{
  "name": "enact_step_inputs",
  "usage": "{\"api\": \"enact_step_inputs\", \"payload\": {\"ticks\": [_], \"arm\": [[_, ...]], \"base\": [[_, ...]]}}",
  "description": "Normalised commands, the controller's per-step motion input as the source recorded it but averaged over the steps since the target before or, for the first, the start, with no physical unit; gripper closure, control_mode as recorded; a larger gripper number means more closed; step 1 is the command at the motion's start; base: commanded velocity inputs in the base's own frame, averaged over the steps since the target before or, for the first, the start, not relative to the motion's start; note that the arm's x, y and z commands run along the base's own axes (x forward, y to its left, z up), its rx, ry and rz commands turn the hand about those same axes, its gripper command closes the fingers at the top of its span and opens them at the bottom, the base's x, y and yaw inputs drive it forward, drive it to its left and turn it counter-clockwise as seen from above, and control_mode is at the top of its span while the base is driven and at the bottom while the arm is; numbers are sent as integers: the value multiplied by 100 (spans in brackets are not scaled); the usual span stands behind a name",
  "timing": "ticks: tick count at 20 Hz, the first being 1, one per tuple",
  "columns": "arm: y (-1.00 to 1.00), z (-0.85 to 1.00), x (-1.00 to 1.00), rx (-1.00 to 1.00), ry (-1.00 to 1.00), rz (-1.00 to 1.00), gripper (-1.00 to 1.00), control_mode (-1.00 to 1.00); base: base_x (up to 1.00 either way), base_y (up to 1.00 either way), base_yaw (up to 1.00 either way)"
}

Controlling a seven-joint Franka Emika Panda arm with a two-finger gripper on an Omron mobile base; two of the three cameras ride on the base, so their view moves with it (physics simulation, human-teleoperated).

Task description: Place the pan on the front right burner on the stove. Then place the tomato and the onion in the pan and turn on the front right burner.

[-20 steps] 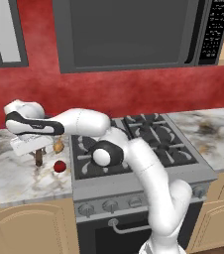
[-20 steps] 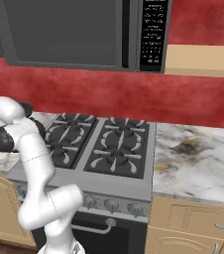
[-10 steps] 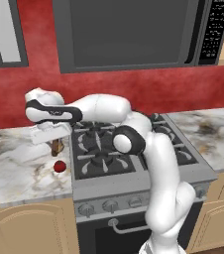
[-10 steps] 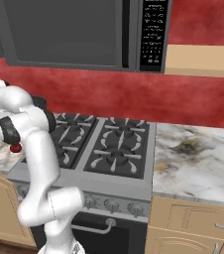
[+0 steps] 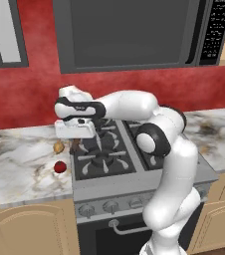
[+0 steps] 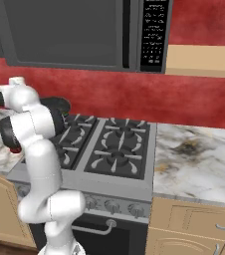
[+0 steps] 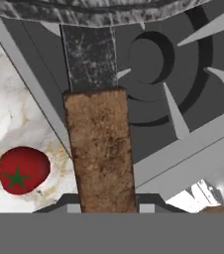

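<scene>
The stove point(image 5: 134, 164) sits between two stretches of marble bench point(image 5: 20, 164). The arm reaches to about 9 o'clock of it, the gripper point(image 5: 74, 130) over the stove's left edge.

The pan point(image 7: 91, 59) is carried by its wooden handle point(image 7: 101, 149), which runs up from between the jaws in the hand view; the jaws are nearly closed and clamped on that handle, the dark pan body hanging beyond it over a left burner. The front right burner point(image 6: 117, 157) is bare.

The tomato point(image 5: 59, 167) lies on the bench at 9 o'clock of the stove, the onion point(image 5: 58, 147) just behind it.

Risk: gripped far out on the handle, the pan may droop or twist and snag a grate prong while crossing.

Since a second ago the arm has swung rightward, from above the bench near the tomato and onion to the stove's edge; those two have not moved.
</scene>
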Motion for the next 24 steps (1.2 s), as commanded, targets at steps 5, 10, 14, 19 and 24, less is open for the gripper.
{"api": "enact_step_inputs", "payload": {"ticks": [5,10,14,19,24], "arm": [[-54,0,0,13,0,-33,100,-100],[-43,1,5,11,0,-35,100,-100],[-47,1,7,4,0,-35,100,-100],[-40,8,14,0,7,-33,100,-100],[-43,2,11,0,14,-24,100,-100]], "base": [[0,0,0],[0,0,0],[0,0,0],[0,0,0],[0,0,0]]}}
